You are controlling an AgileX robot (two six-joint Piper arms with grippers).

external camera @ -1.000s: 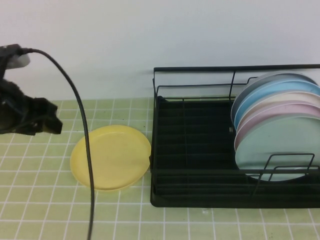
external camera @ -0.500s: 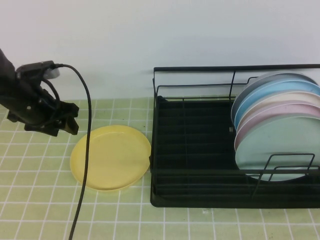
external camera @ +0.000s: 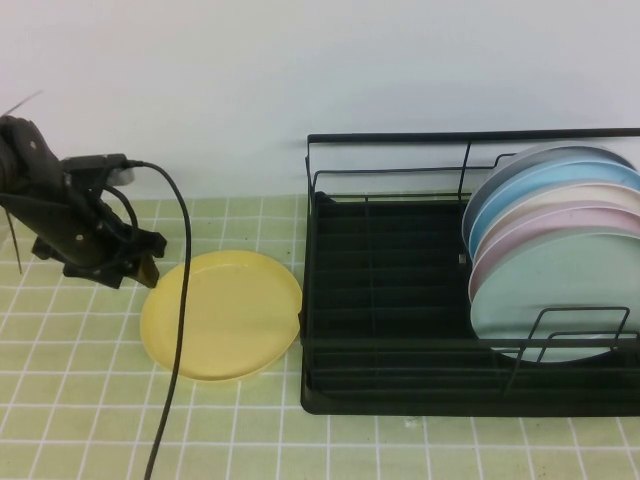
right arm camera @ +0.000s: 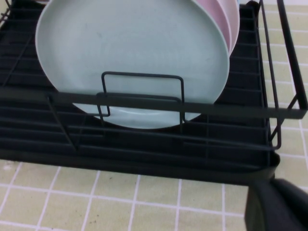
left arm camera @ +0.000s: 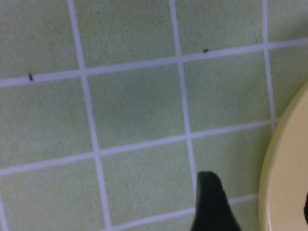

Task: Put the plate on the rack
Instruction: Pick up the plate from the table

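Lying flat on the green-tiled desk (external camera: 80, 400), the pale-yellow plate (external camera: 222, 314) sits just left of the rack (external camera: 330, 400), its three o'clock edge close against the rack's left wall. The rack is a black wire frame on a black tray base, with a high back rail running across its twelve o'clock side. Its left half holds nothing, while at its three o'clock end a row of plates stands on edge: a mint-green plate (external camera: 555, 295) in front, a pink plate (external camera: 540, 225) behind it, then cream and blue ones further back.

The left claw (external camera: 140, 268) hangs low at the plate's ten o'clock rim, just beside the edge, with its black cable (external camera: 180, 300) trailing down across the plate's left side. In the left wrist view one dark finger (left arm camera: 211, 202) points at bare tile right next to the plate's yellow rim (left arm camera: 284, 187); the fingers are parted, and nothing is seen held.

The right claw (right arm camera: 276, 207) shows only in the right wrist view, as a dark shape at the corner, hovering over the desk on the near side of the rack, facing the mint-green plate; it is shut, with nothing in it.
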